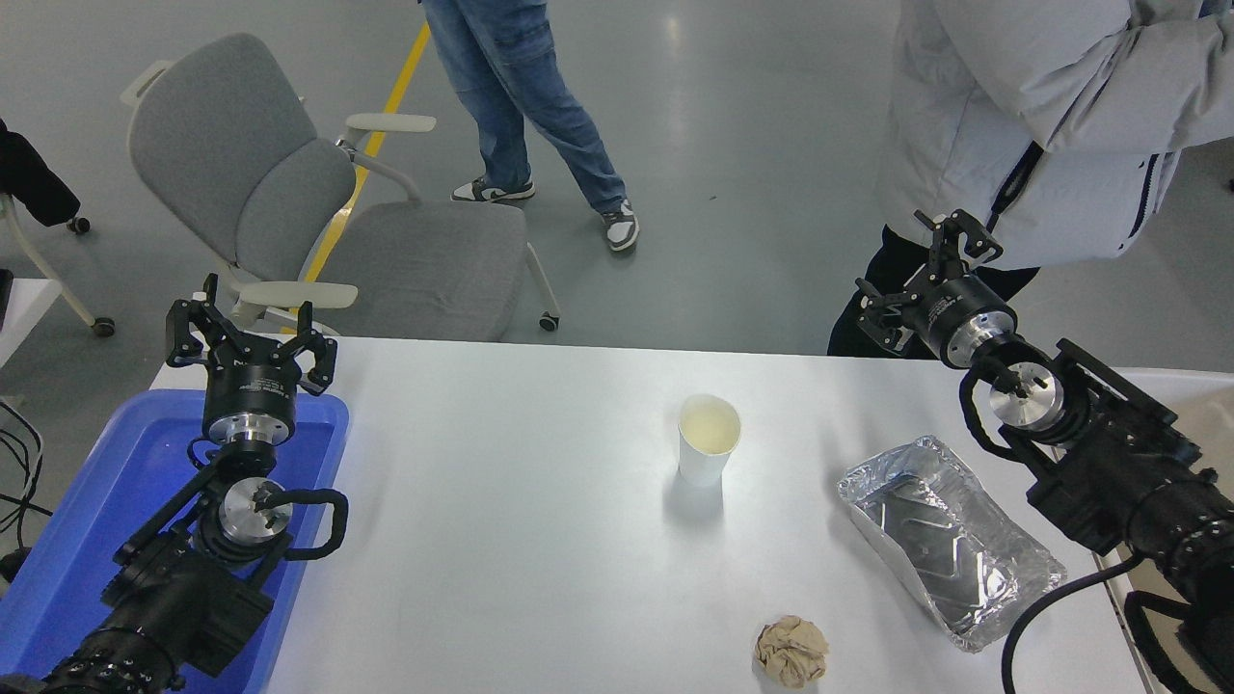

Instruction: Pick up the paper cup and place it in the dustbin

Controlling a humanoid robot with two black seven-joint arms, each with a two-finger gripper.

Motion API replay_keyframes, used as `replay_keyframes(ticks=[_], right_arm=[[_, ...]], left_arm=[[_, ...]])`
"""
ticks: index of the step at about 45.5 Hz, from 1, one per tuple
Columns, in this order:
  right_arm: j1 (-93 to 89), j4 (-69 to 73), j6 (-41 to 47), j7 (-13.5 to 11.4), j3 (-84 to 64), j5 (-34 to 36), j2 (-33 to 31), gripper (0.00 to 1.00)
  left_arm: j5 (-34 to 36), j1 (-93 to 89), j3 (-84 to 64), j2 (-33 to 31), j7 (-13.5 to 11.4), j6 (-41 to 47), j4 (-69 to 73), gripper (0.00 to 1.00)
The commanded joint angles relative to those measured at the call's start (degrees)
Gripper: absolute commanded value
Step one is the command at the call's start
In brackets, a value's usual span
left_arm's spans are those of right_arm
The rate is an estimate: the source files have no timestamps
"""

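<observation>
The paper cup [709,440] stands upright near the middle of the white table [501,501]; it is white with a pale yellowish inside. My right gripper [918,275] is open and empty at the table's far right edge, well to the right of the cup and beyond it. Only a beige strip of the dustbin [1210,410] shows at the right edge, behind my right arm. My left gripper [245,328] is open and empty, parked at the far left over a blue tub.
A crinkled foil tray [950,540] lies at the right, between the cup and my right arm. A crumpled brown paper ball [791,651] lies near the front edge. The blue tub [106,501] is at the left. A person in a white jacket [1041,125] stands at the far right; a grey chair [318,212] is behind the table.
</observation>
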Motion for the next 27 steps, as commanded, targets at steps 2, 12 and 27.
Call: replay_keyframes(ticks=[2, 12, 27], right_arm=[[-0.1, 12.4, 0.0, 0.1, -9.7, -6.0, -11.9, 1.00], [-0.4, 28.0, -0.2, 0.0, -16.2, -21.2, -22.0, 1.00], [7.1, 47.7, -0.4, 0.1, -34.1, -35.3, -34.9, 1.00]], left_arm=[[0.0, 0.0, 0.0, 0.0, 0.0, 0.0, 0.0, 0.99], [0.0, 0.0, 0.0, -0.1, 0.0, 0.0, 0.0, 0.99], [0.0, 0.0, 0.0, 0.0, 0.0, 0.0, 0.0, 0.99]])
